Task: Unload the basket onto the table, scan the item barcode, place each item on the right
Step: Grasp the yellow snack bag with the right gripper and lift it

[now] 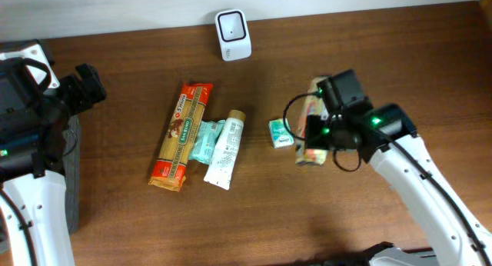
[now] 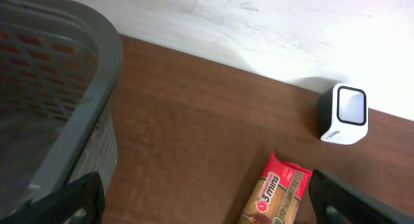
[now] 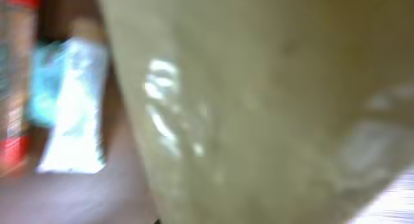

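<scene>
A: Pale beige glossy packet (image 1: 310,153): where does it lie, and how will it handle?

B: Right of centre on the brown wooden table (image 1: 384,43), just beside a small green-and-white box (image 1: 281,134). I judge it light and soft. The film wrapper shines in the right wrist view, so it is probably slippery and will crumple if squeezed hard. I would take it across the narrow middle, leaving the printed faces free for the reader.

A: Take me across the table from the left.

B: First comes the dark grey plastic basket (image 2: 77,88). Above the bare wood beside it, the left gripper (image 2: 207,185) has its jaws spread wide and holds nothing. Next is the long red-and-tan spaghetti pack (image 1: 181,135), then a teal pouch (image 1: 206,141) touching a white tube (image 1: 225,151). The white box-shaped scanner (image 1: 232,35) stands at the back edge, well apart from the packet.

A: And the right arm?

B: The right gripper (image 1: 317,132) sits over the packet's middle with its jaws clenched. Since the wrapper fills its wrist camera, it appears to be pinching the packet. I cannot find the barcode in any view.
</scene>
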